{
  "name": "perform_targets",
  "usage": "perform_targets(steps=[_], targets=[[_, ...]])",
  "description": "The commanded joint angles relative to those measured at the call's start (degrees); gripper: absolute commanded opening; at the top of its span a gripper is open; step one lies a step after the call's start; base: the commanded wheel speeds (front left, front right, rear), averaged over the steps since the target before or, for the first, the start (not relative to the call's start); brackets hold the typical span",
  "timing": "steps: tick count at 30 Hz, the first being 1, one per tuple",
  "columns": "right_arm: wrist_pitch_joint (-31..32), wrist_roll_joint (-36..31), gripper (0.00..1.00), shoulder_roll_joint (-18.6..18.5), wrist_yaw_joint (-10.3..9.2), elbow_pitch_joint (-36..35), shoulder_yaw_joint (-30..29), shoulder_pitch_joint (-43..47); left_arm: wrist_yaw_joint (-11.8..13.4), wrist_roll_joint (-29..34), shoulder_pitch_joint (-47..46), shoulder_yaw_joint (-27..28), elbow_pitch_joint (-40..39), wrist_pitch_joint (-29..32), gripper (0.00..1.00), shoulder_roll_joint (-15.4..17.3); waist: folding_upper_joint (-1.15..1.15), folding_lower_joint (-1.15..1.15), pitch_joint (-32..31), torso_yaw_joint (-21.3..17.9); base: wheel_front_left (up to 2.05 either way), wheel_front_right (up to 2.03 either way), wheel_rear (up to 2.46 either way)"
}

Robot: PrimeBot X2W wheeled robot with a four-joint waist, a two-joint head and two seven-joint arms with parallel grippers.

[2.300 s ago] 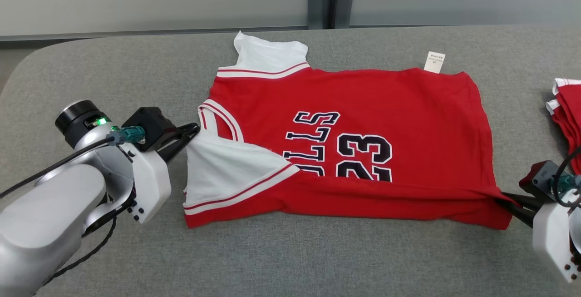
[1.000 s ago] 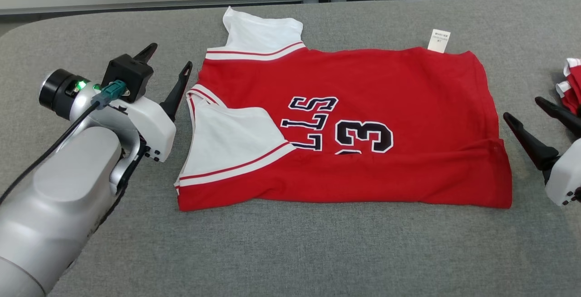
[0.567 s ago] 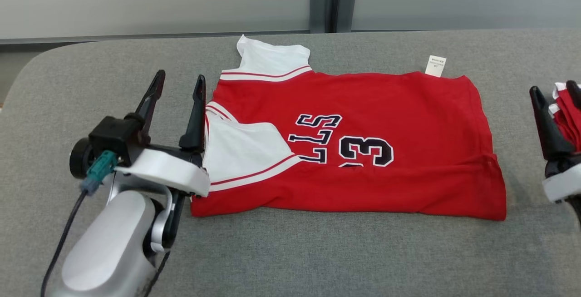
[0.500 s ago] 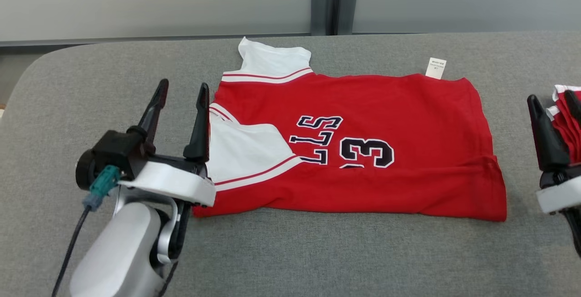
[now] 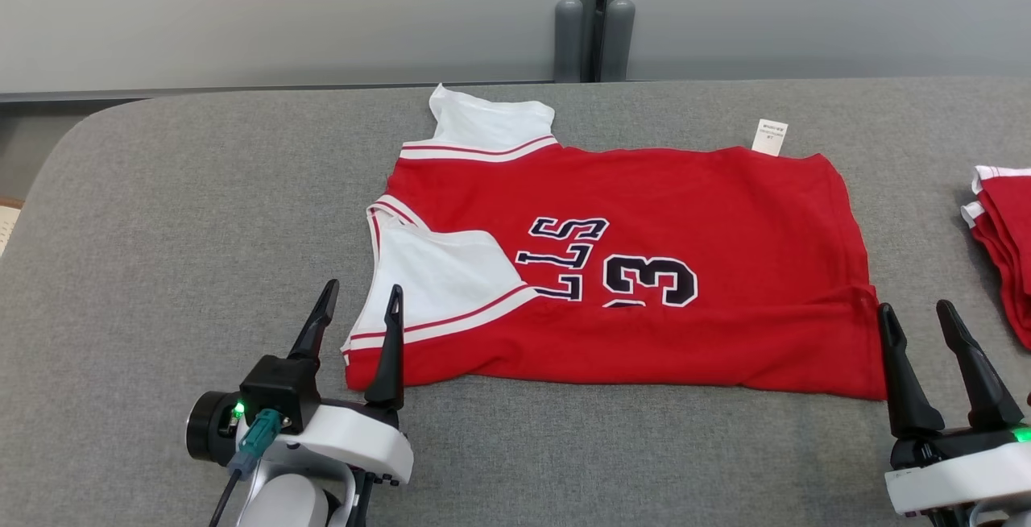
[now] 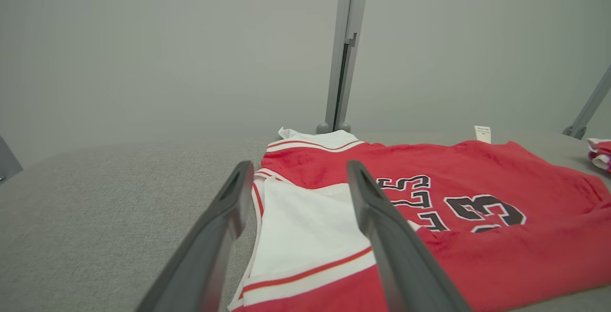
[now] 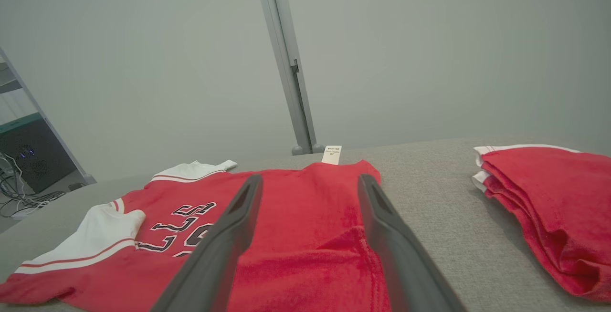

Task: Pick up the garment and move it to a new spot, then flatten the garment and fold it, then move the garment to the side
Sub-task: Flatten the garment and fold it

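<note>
Pinch red-and-white fabric jersey (image 5: pixel 644 269), lying centre of grey felt table (image 5: pixel 201 213), at near-left & near-right corners w/ left gripper (image 5: pixel 362 289) & right gripper (image 5: pixel 913 306), both spread wide, empty. Lift evenly, carry far, keep edges aligned, avoid bunching.

Both jaws now apart, off the garment (image 5: pixel 644 188)
</note>
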Motion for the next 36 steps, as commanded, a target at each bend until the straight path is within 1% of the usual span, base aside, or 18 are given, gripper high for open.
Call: perform_targets(steps=[1, 5, 8, 11, 13, 15, 18, 21, 24, 25, 26, 27, 32, 36], targets=[[-0.03, -0.37, 1.00, -0.14, -0.01, -0.29, -0.03, 0.55, -0.35, 0.53, 0.41, 0.36, 0.26, 0.01, 1.00, -0.13, 0.00, 0.00, 0.07, -0.10, 0.00, 0.00, 0.00], [-0.03, 0.07, 1.00, -0.76, -0.01, -0.54, -0.07, 0.02, -0.94, 1.83, -0.69, 1.82, 4.71, 0.01, 1.00, -0.38, 0.00, 0.00, 0.34, -0.49, 0.00, 0.00, 0.00], [-0.03, 0.55, 1.00, -1.09, -0.01, -0.49, 0.26, -0.59, -0.88, 2.31, -2.05, 2.52, 9.25, 0.01, 1.00, -0.56, 0.00, 0.00, 0.58, -0.93, 0.00, 0.00, 0.00], [-0.02, 0.50, 1.00, -1.25, -0.01, -0.25, 0.39, -0.71, -0.28, 2.06, -3.23, 2.99, 14.82, 0.00, 1.00, -0.67, 0.00, 0.00, 0.68, -1.33, 0.00, 0.00, 0.00], [-0.03, 0.79, 1.00, -1.30, -0.01, -0.03, 0.36, -0.56, 0.69, 2.46, -4.70, 3.07, 18.57, 0.00, 1.00, -0.67, 0.00, 0.00, 0.87, -1.66, 0.00, 0.00, 0.00], [-0.02, 0.90, 1.00, -1.32, -0.01, 0.52, 0.15, -0.51, 2.18, 3.60, -6.14, 2.77, 22.23, 0.03, 1.00, -0.31, 0.00, 0.00, 1.26, -1.95, 0.00, 0.00, 0.00], [-0.03, 0.79, 1.00, -1.27, -0.01, 0.96, -0.17, -1.01, 3.43, 4.17, -8.19, 2.53, 26.57, 0.48, 1.00, -0.35, 0.00, 0.00, 1.78, -2.27, 0.00, 0.00, 0.00], [-0.03, 0.56, 1.00, -1.28, -0.01, 1.15, -0.57, -1.29, 3.30, 4.02, -9.93, 2.04, 30.54, 2.14, 1.00, -0.36, 0.00, 0.00, 2.12, -2.59, 0.00, 0.00, 0.00], [-0.03, 0.35, 1.00, -1.09, -0.01, 1.32, -1.35, -1.54, 2.39, 3.78, -10.84, 1.28, 33.80, 4.05, 1.00, -0.47, 0.00, 0.00, 2.36, -2.91, 0.00, 0.00, 0.00], [-0.03, 0.33, 1.00, -0.95, -0.01, 1.46, -1.59, -1.54, 2.18, 3.74, -10.98, 1.03, 34.80, 4.76, 0.98, -0.50, 0.00, 0.00, 2.37, -2.98, 0.00, 0.00, 0.00], [-0.03, 0.34, 1.00, -0.83, -0.01, 1.66, -1.88, -1.54, 1.90, 3.60, -11.15, 0.86, 35.54, 5.08, 0.64, -0.51, 0.00, 0.00, 2.37, -3.04, 0.00, 0.00, 0.00], [-0.03, 0.38, 1.00, -0.76, -0.01, 2.00, -2.11, -1.51, 1.52, 3.55, -11.41, 0.60, 36.14, 5.20, 0.01, -0.55, 0.00, 0.00, 2.38, -3.09, 0.00, 0.00, 0.00], [-0.04, 1.26, 1.00, -0.05, -0.01, 6.22, -1.39, -1.31, -0.03, 3.27, -12.76, -0.25, 36.29, 2.89, 0.00, -0.50, 0.00, 0.00, 2.20, -2.82, 0.00, 0.00, 0.00], [0.36, 2.65, 1.00, 0.57, 0.01, 11.12, -0.09, -2.48, -0.09, 3.47, -13.65, -0.59, 34.10, 0.99, 0.00, -0.65, 0.00, 0.00, 2.04, -2.39, 0.00, 0.00, 0.00]])
